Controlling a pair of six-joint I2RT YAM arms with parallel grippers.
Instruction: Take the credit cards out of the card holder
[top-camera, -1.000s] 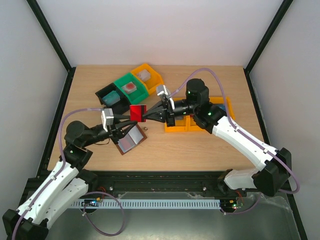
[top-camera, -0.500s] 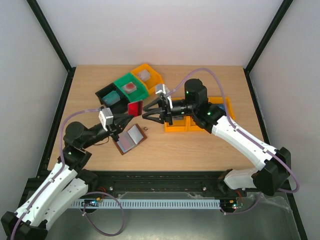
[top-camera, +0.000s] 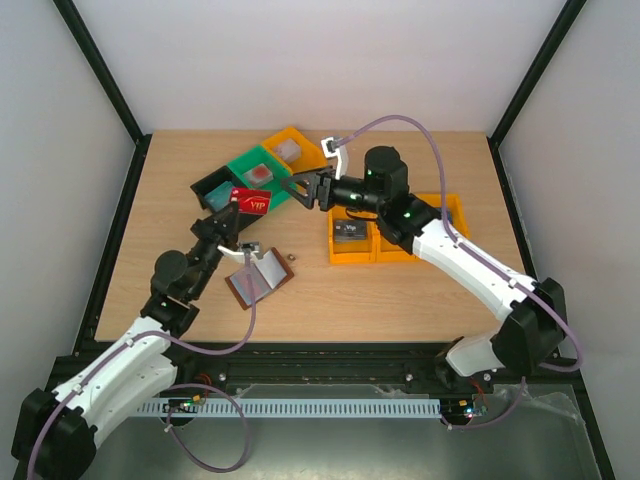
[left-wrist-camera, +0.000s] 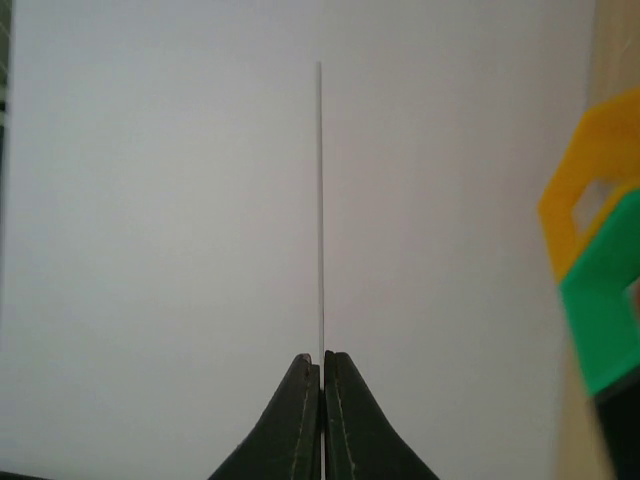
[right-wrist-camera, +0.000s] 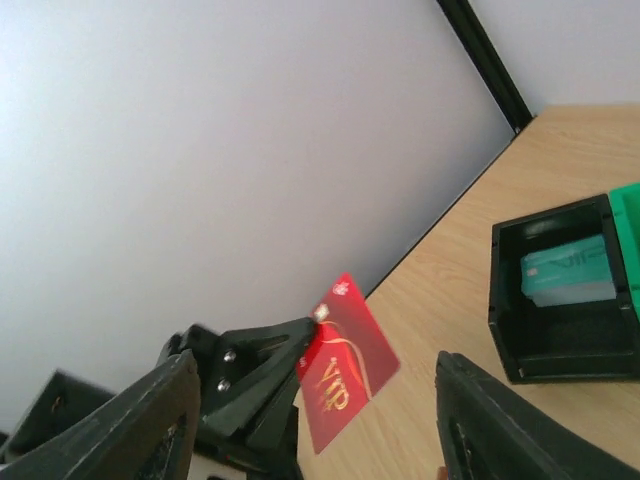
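Wooden table (top-camera: 420, 290) holds the black bin (top-camera: 205, 182) and, nearer, the open wallet (top-camera: 258, 279). Above, the right gripper (top-camera: 300, 187) has let go and backed off, jaws spread. The left gripper (top-camera: 232, 203) alone pinches the red card (top-camera: 251, 201) (handover done), seemingly over that bin, so it is out of the wallet.

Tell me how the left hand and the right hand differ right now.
The left hand is shut, pinching the red card by its edge; the right hand is open and holds nothing. The left hand points away from the robot; the right hand points across, at that card. Both hover beside the bins, apart from the open card holder.
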